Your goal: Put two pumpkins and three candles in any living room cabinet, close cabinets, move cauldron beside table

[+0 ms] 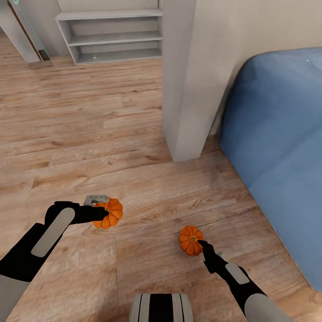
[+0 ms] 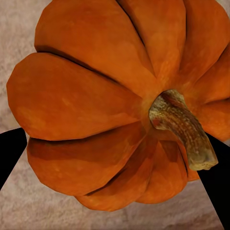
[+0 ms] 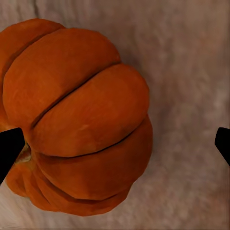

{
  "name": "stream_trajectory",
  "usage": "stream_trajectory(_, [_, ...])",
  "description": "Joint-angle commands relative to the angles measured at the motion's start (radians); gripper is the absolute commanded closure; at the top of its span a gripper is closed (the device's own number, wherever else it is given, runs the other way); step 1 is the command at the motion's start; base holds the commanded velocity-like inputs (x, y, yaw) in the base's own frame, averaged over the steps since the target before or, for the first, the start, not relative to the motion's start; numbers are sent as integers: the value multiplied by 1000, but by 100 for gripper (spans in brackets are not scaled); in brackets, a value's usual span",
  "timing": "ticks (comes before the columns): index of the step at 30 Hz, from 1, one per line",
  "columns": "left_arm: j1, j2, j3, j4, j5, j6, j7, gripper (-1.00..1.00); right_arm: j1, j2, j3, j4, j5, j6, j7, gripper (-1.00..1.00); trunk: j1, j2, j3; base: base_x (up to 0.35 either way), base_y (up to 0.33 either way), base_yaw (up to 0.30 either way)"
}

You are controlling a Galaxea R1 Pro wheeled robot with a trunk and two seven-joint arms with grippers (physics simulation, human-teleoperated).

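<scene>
Two orange ribbed pumpkins show over the wood floor. The left pumpkin (image 1: 112, 213) is tipped with its stem toward my left gripper (image 1: 102, 213), which is shut on it. In the left wrist view this pumpkin (image 2: 96, 96) sits between both black fingertips (image 2: 9, 148) of the gripper (image 2: 114, 155). The right pumpkin (image 1: 191, 240) rests on the floor at the tip of my right gripper (image 1: 205, 247). In the right wrist view that gripper (image 3: 117, 143) stands open, the pumpkin (image 3: 81, 124) against one fingertip (image 3: 9, 146) and bare floor before the other.
A white wall corner (image 1: 183, 89) rises just beyond the pumpkins. A large blue upholstered piece (image 1: 277, 156) fills the right side. A grey open shelf unit (image 1: 112, 36) stands at the far back. My base (image 1: 161, 308) shows at the bottom edge.
</scene>
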Motion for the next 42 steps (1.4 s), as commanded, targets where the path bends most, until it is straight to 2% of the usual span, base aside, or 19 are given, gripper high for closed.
stream_trajectory(1, [-1,1,-2,-1,9,1,11,100,0,1,-4,0,-2,6,1,-100,0,0,-1,0,0,0])
stream_trajectory(8, [-1,1,-2,-1,9,1,11,100,0,1,3,0,-2,6,1,-100,0,0,-1,0,0,0])
stream_trajectory(10, [-1,1,-2,-1,9,1,11,100,-1,1,3,0,-2,6,1,-100,1,-1,-8,0,0,0])
stream_trajectory(25, [-1,1,-1,-1,11,1,11,100,-2,1,6,-2,-2,6,1,-100,1,-1,-8,33,21,0])
stream_trajectory(32, [-1,1,-1,0,11,1,11,100,-2,1,41,-3,-2,6,1,-100,1,-1,-8,17,11,0])
stream_trajectory(42, [-1,1,-1,1,11,1,11,100,-2,1,46,-3,-2,6,2,-100,1,-1,-8,10,39,0])
